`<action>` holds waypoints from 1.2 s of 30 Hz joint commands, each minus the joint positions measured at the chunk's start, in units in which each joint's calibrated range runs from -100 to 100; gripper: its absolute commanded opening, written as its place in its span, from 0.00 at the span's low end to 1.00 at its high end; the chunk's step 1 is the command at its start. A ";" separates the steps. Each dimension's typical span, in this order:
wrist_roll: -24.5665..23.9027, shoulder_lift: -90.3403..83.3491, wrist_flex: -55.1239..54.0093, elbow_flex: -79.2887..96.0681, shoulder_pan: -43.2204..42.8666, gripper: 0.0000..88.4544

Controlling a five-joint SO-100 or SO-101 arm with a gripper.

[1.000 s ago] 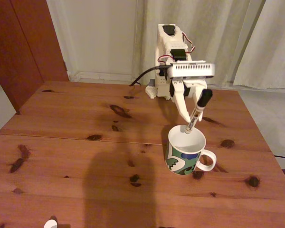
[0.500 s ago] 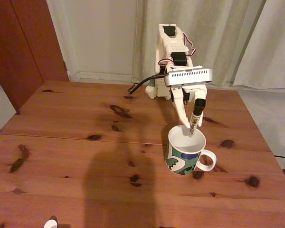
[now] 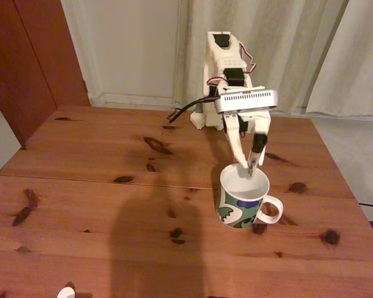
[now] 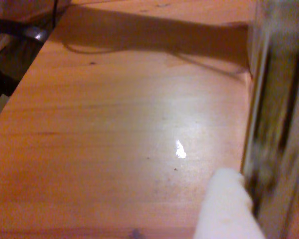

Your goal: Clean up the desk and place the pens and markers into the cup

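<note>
The cup (image 3: 242, 200), a white mug with a green and blue leafy pattern, stands right of centre on the desk (image 3: 99, 186), handle to the right. The marker (image 3: 255, 155) stands nearly upright with its lower end inside the mug's mouth and its black cap above the rim. My gripper (image 3: 253, 153) hangs just over the mug's far rim, open, with the marker loose between the jaws. In the wrist view the marker (image 4: 274, 124) is a blurred vertical streak at the right, beside a white fingertip (image 4: 224, 209) over the desk (image 4: 114, 124).
The arm's white base (image 3: 221, 81) stands at the desk's far edge with a black cable (image 3: 186, 102) beside it. Curtains and a wooden door lie behind. A small white object (image 3: 65, 292) peeks in at the desk's near edge.
The marker swung from tilted to nearly upright and slid down into the cup. The arm shifted slightly a second ago and has held still since.
</note>
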 commanded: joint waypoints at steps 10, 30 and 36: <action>-0.12 -0.89 -1.83 0.04 0.28 0.15; -0.39 -47.89 -1.57 36.92 1.81 0.01; 0.30 -65.02 -1.14 58.29 2.53 0.01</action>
